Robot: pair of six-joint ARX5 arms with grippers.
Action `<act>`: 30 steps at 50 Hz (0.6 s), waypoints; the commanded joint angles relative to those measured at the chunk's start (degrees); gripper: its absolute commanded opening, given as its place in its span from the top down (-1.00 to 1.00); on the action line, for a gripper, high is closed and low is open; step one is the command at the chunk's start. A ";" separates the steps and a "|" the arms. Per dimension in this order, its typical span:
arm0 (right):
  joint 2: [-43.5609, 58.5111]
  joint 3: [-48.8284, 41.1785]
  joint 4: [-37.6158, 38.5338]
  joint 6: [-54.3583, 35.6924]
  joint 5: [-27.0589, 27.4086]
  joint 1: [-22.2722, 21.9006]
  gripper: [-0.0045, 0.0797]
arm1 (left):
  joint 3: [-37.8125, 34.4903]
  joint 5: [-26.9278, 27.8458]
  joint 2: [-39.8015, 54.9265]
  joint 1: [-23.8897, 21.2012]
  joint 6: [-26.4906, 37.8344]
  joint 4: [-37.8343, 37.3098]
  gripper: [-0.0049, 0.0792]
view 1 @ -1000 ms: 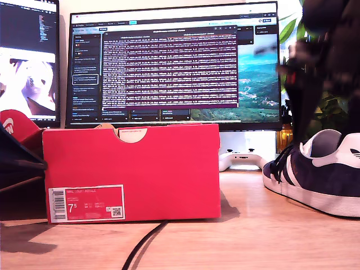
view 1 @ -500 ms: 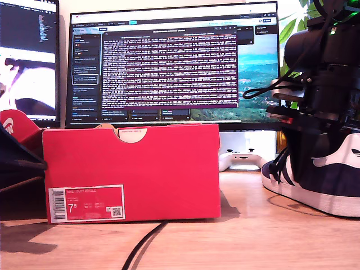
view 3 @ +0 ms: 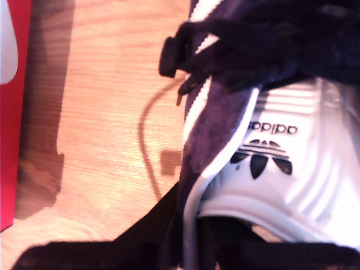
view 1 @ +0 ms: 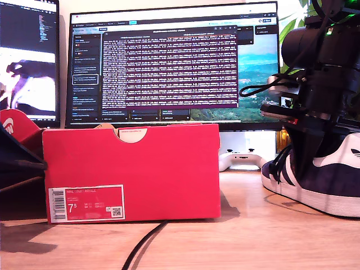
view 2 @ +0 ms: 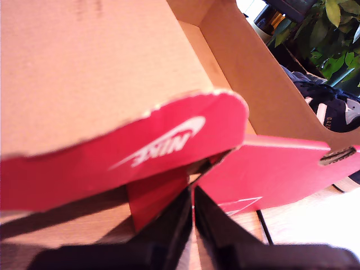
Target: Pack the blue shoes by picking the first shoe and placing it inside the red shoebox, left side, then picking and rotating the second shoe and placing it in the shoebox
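My second gripper (view 3: 191,236) pinching blue shoe (view 1: 320,180) collar beside red shoebox (view 1: 132,171), for lifting. My first gripper (view 2: 192,208) pressed together under lid (view 2: 129,152), holding box open.

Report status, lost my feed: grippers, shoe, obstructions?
First gripper shut on box lid. Second gripper down at blue shoe, grip unconfirmed. Red shoebox unobstructed.

The red shoebox (view 1: 132,171) is bright red outside, plain brown cardboard inside, with a white barcode label (view 1: 86,203) printed "7.5" in white on red. Its lid flap (view 2: 169,147) is red with white Nike lettering and swoosh. The blue shoe (view 1: 318,180) is dark navy suede with white side stripes, a white sole, a white heel tab with a dark trefoil, dark laces, and a white tongue (view 3: 281,169) bearing a black adidas logo. The counter (view 1: 253,236) is pale wood grain. A black cable (view 1: 143,243) crosses it.
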 commanded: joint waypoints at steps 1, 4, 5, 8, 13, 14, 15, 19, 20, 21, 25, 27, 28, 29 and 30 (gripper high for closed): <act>0.81 2.47 -0.35 0.39 -0.24 0.90 0.92 | -1.03 -0.15 0.26 -0.35 0.07 0.31 0.93; 0.79 3.63 -1.09 0.55 -0.26 1.11 0.92 | -1.03 -0.15 0.26 -0.35 0.07 0.28 0.93; 0.79 4.00 -1.36 0.79 -0.28 1.25 0.92 | -1.03 -0.15 0.26 -0.35 0.07 0.28 0.93; 0.79 5.46 -2.62 2.05 -0.33 1.57 0.92 | -1.03 -0.15 0.26 -0.35 0.07 0.31 0.93; 0.79 8.31 -4.81 2.56 -1.84 2.10 0.92 | -1.05 -0.15 0.26 -0.35 0.09 0.28 0.93; 0.76 8.87 -5.20 3.02 -1.88 2.25 0.92 | -1.05 -0.15 0.26 -0.35 0.09 0.28 0.93; 0.76 9.46 -5.60 3.48 -2.03 2.49 0.92 | -1.05 -0.15 0.26 -0.35 0.09 0.28 0.93; 0.76 11.69 -6.80 4.44 -3.23 3.19 0.92 | -1.05 -0.15 0.26 -0.35 0.09 0.26 0.93; 0.76 12.28 -6.97 4.85 -3.34 3.39 0.92 | -1.05 -0.15 0.26 -0.35 0.09 0.24 0.93; 0.74 12.85 -7.10 4.85 -3.48 3.61 0.92 | -1.03 -0.15 0.26 -0.35 0.09 0.22 0.93; 0.68 15.02 -7.67 6.25 -4.57 4.52 0.92 | -1.05 -0.15 0.26 -0.35 0.09 0.11 0.93; 0.68 16.20 -8.00 6.51 -4.92 4.98 0.92 | -1.03 -0.15 0.26 -0.35 0.09 0.04 0.93; 0.68 16.79 -8.15 6.54 -5.03 5.25 0.92 | -1.05 -0.15 0.26 -0.35 0.09 0.00 0.93; 0.68 17.44 -8.26 6.56 -5.22 5.53 0.92 | -1.05 -0.15 0.26 -0.35 0.09 0.00 0.93; 0.68 18.08 -8.33 6.54 -5.55 5.75 0.92 | -1.03 -0.15 0.26 -0.35 0.09 -0.04 0.93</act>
